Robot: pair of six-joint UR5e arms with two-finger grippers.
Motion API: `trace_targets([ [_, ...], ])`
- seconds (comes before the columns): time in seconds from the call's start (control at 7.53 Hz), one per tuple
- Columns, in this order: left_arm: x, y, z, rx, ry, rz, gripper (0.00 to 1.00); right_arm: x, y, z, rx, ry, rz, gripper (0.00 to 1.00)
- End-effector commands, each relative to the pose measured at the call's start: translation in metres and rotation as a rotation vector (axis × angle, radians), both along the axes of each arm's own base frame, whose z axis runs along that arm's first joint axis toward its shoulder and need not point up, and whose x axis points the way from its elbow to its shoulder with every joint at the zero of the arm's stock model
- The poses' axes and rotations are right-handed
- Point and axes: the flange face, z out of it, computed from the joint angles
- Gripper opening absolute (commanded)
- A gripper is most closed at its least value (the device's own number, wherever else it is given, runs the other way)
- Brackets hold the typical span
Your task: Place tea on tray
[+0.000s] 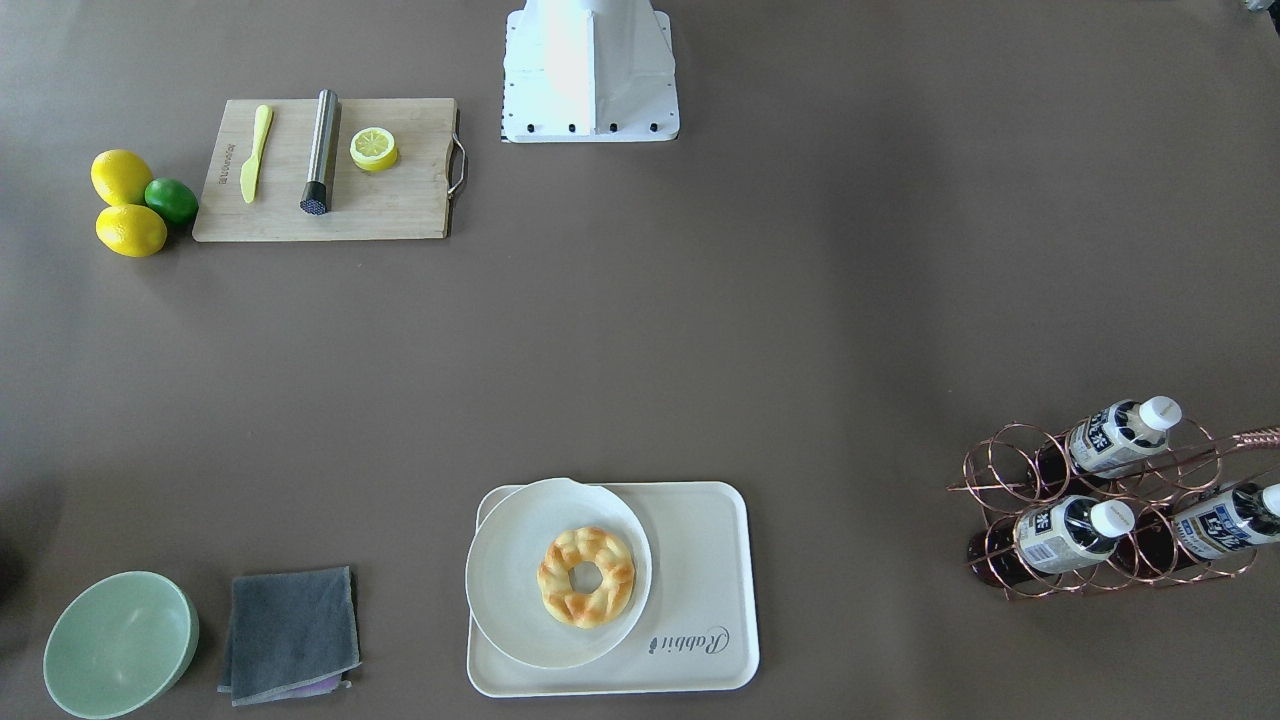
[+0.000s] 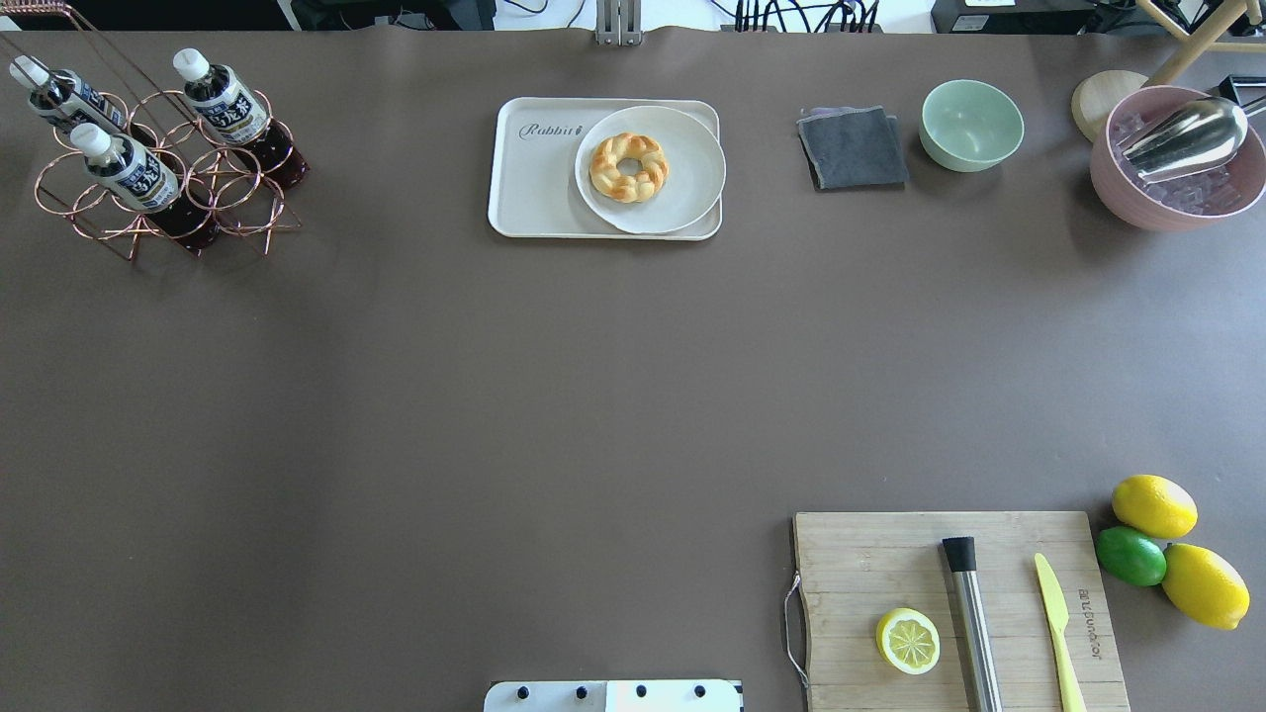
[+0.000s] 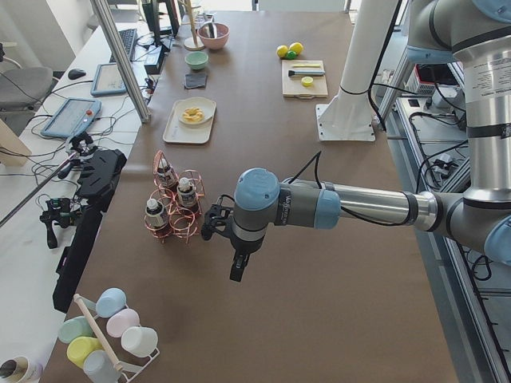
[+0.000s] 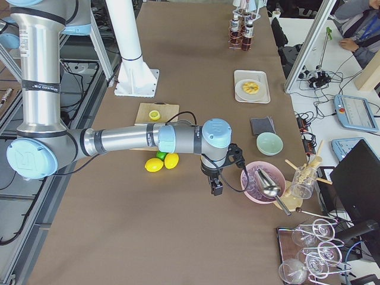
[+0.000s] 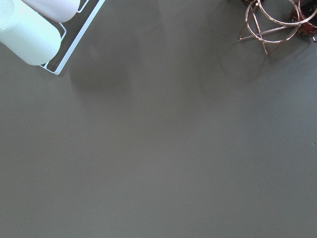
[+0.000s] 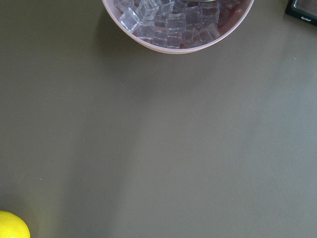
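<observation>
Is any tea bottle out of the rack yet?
No, all in. Three tea bottles lie tilted in the copper wire rack, caps on; the tray holds only the plate with a pastry.

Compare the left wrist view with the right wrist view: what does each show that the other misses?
Only the left wrist view shows a corner of the copper wire bottle rack and pale pastel cups in a white wire holder. Only the right wrist view shows the pink bowl holding clear ice cubes and a yellow lemon at the frame's corner. Both share bare brown tabletop; neither shows the cream-white rectangular tray.
</observation>
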Motion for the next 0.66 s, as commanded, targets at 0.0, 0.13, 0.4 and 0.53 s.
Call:
trace_targets([
  [0.0, 0.003, 0.001, 0.001, -0.004, 0.001, 0.006, 0.97, 0.000, 0.002, 0.001, 0.003, 0.006, -0.002, 1.00],
  [0.13, 0.004, 0.001, -0.001, 0.000, 0.001, 0.008, 0.96, 0.000, 0.003, 0.000, 0.039, 0.002, -0.003, 1.00],
  [0.4, 0.004, 0.001, -0.007, 0.012, 0.001, 0.006, 0.97, -0.001, 0.003, -0.001, 0.041, -0.009, -0.002, 1.00],
  [0.53, 0.004, -0.001, -0.011, 0.037, 0.001, 0.006, 0.98, -0.003, 0.004, -0.002, 0.040, -0.024, -0.003, 1.00],
])
